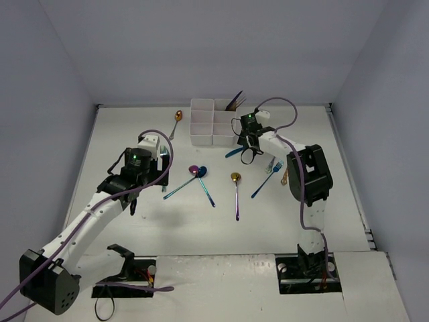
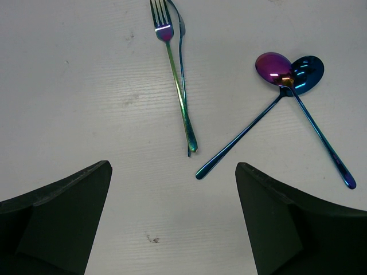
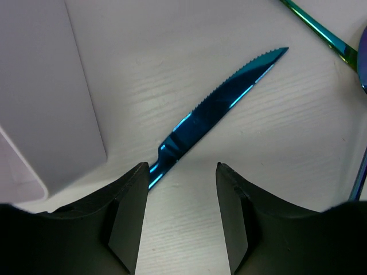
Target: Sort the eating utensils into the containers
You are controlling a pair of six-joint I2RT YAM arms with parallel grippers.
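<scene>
The containers are a white six-compartment block at the back; dark and copper utensils stand in its far right compartment. My right gripper is open and low over a blue knife. In the right wrist view the gripper straddles the table just past the knife, whose handle runs under the left finger. My left gripper is open and empty, just short of an iridescent fork and the crossed purple spoon and blue spoon.
A gold spoon lies left of the containers. A gold-headed spoon, a blue fork and a copper utensil lie right of centre. The container wall is close on the right gripper's left.
</scene>
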